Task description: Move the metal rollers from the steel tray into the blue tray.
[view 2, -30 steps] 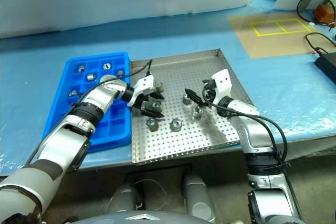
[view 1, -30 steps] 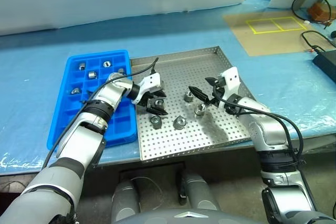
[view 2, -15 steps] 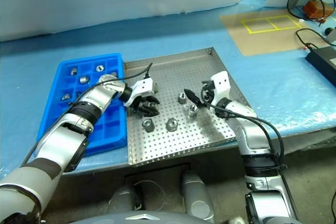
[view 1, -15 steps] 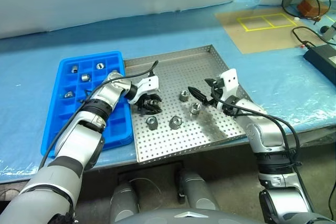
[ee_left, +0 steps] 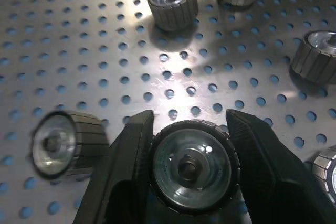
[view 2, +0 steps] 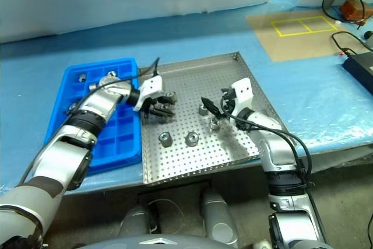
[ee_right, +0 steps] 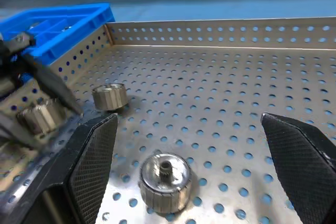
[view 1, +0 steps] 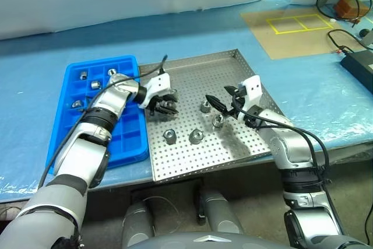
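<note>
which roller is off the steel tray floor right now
The roller clamped between the left gripper's black fingers; the other rollers rest loose on the perforated steel tray or sit in the blue tray.

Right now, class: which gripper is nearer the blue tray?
Left. The left gripper holds a roller beside the blue tray; the right gripper hovers over the steel tray.
</note>
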